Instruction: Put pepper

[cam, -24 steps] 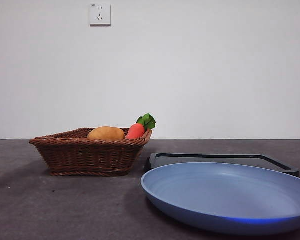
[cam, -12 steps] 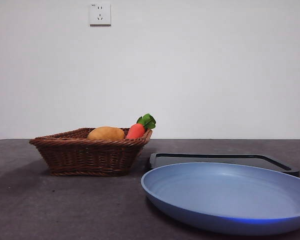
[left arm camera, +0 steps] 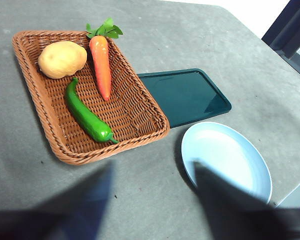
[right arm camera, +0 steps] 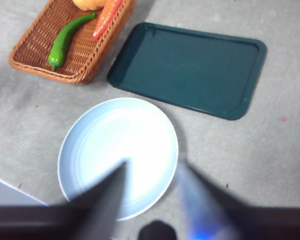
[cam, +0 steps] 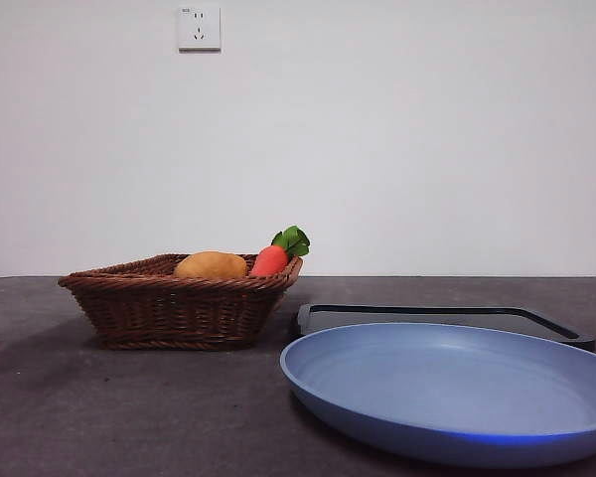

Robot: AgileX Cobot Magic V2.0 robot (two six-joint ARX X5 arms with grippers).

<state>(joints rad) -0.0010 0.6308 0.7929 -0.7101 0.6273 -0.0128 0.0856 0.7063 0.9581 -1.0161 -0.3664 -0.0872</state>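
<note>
The green pepper [left arm camera: 86, 114] lies in the brown wicker basket [left arm camera: 151, 107] in front of a potato [left arm camera: 62, 59] and an orange carrot [left arm camera: 101, 60]. It also shows in the right wrist view [right arm camera: 67, 36]. In the front view the basket [cam: 174, 308] hides the pepper; only the potato [cam: 211, 265] and carrot [cam: 273, 258] stick up. My left gripper [left arm camera: 152, 197] is open, high above the table beside the basket. My right gripper [right arm camera: 150, 187] is open, high above the blue plate [right arm camera: 110, 135]. Neither arm shows in the front view.
A dark green tray [right arm camera: 190, 67] lies flat next to the basket, beyond the blue plate [cam: 457, 388]. The tray [left arm camera: 182, 95] and plate [left arm camera: 225, 157] also show in the left wrist view. The table's edge [left arm camera: 290, 197] runs close to the plate.
</note>
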